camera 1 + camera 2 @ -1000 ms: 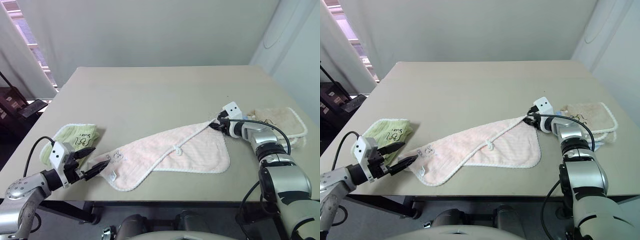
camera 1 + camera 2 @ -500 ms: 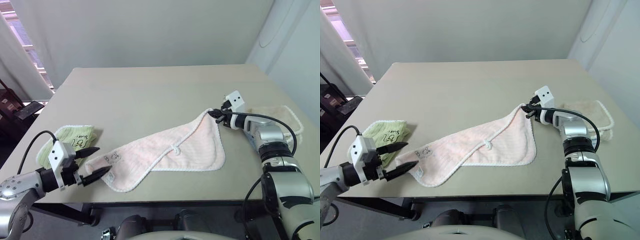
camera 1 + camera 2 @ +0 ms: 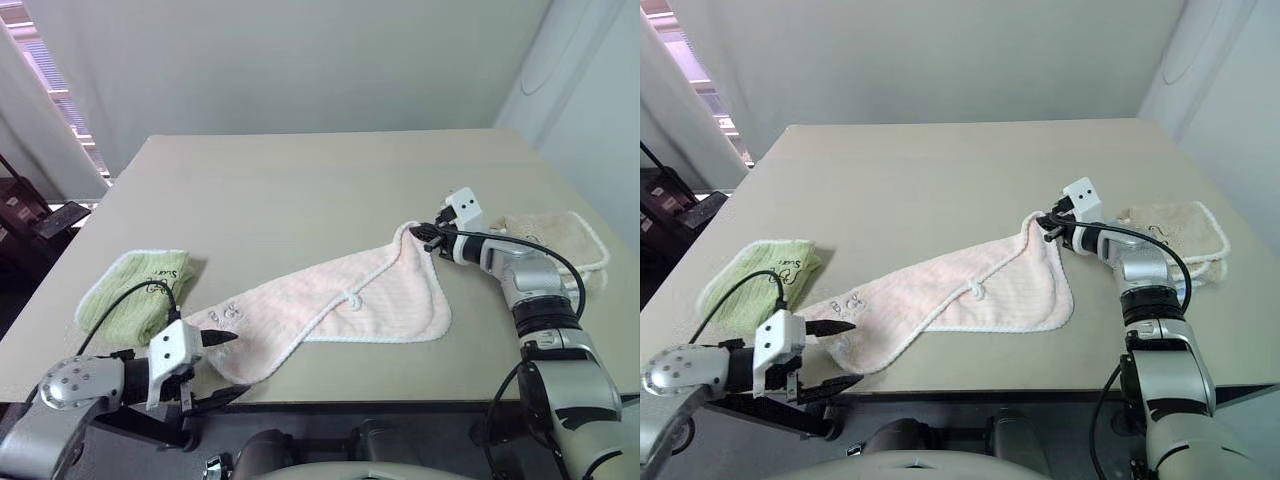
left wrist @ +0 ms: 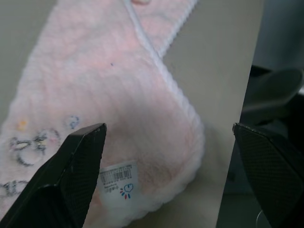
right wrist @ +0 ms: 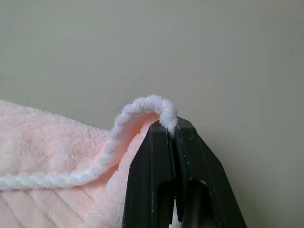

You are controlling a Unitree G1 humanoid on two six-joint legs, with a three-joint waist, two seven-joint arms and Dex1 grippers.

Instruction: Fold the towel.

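The pale pink towel (image 3: 350,300) lies spread in a slanted strip across the table, from the front left to the right middle. My right gripper (image 3: 425,237) is shut on the towel's far right corner and holds it a little above the table; the right wrist view shows the white trim (image 5: 156,105) pinched between the black fingertips. My left gripper (image 3: 222,368) stands wide open at the table's front edge, at the towel's near left corner. In the left wrist view that corner, with its printed label (image 4: 116,178) and dark embroidered marks, lies between the two fingers (image 4: 76,171).
A folded lime-green towel (image 3: 135,295) lies at the table's left edge, just left of the pink towel's corner. A beige cream-edged towel (image 3: 560,240) lies at the right edge behind my right arm. Dark furniture (image 3: 30,210) stands left of the table.
My left gripper has swung right, from beside the green towel to the pink towel's front left corner. My right gripper has raised the far right corner and drawn it slightly left.
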